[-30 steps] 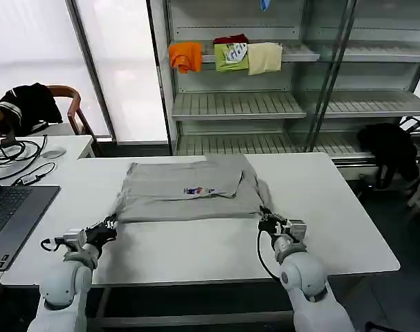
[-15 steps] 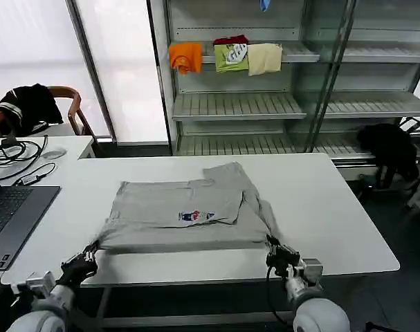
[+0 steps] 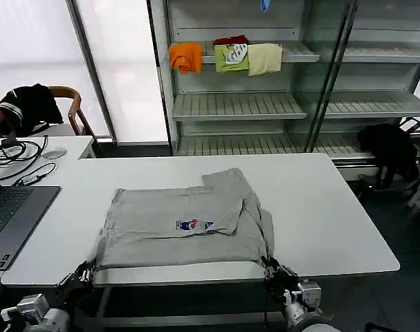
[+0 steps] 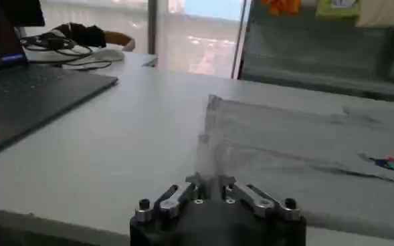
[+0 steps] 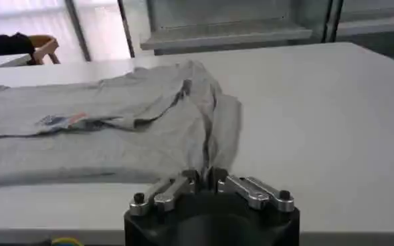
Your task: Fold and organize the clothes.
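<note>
T-shirt shows a small, unreadable red-and-blue chest print.

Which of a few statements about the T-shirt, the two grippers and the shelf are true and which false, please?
1. The grey T-shirt lies on the white table, reaching its near edge. True.
2. The left gripper hangs open above the laptop. False: it is shut on the shirt's near left corner.
3. The right gripper grips the shirt's near right corner. True.
4. The chest print is hidden. False: it faces up.
5. The folded garments sit on the lowest shelf. False: the upper one.
</note>
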